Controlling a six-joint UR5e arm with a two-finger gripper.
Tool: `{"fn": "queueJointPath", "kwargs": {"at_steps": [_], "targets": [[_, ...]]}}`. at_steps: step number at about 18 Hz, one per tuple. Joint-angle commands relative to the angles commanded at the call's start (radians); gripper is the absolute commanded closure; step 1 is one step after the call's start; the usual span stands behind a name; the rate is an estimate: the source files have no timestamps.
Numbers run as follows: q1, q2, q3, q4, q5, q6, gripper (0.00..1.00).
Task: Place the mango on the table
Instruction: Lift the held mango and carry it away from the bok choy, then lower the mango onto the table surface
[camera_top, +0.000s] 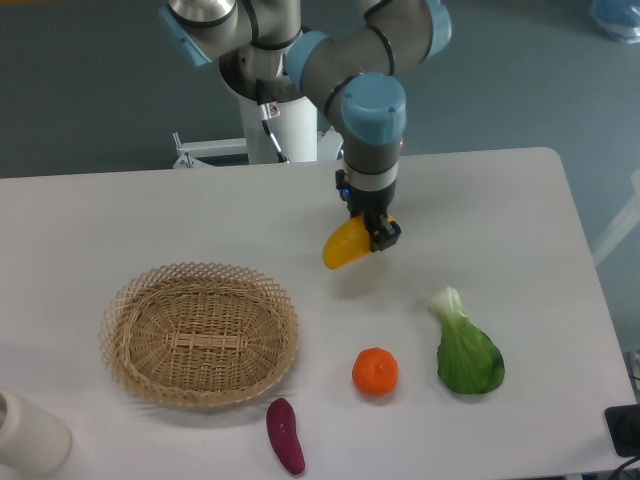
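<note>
Inventory, nearest first. One white cylindrical container (28, 432) stands at the near left corner, partly cut off by the frame edge. One purple eggplant (285, 435) lies near the front edge of the table (520, 200). One orange (375, 371) sits to its right, slightly farther back. One green leafy vegetable with a white stalk (465, 352) lies right of the orange, stalk end pointing away. One dark object (625, 430) shows at the near right edge, too cropped to identify. One woven wicker basket (200, 333) rests left of centre with nothing visible inside it.

Farther back, one mango (348, 245), yellow with an orange-tinged end, is held tilted above the tabletop, its shadow falling just below it on the white surface; whether it touches the table cannot be told. One gripper (380, 232) points downward, its jaws closed narrowly on the mango's upper right end. One arm is present, its base behind the far table edge.
</note>
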Motion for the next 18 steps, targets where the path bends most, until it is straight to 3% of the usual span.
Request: {"fn": "queueJointPath", "kwargs": {"at_steps": [3, 12, 18], "targets": [[-0.002, 0.005, -0.031, 0.037, 0.003, 0.002, 0.55], [-0.006, 0.011, -0.06, 0.04, 0.008, 0.008, 0.49], [-0.006, 0.008, -0.062, 0.04, 0.008, 0.008, 0.31]]}}
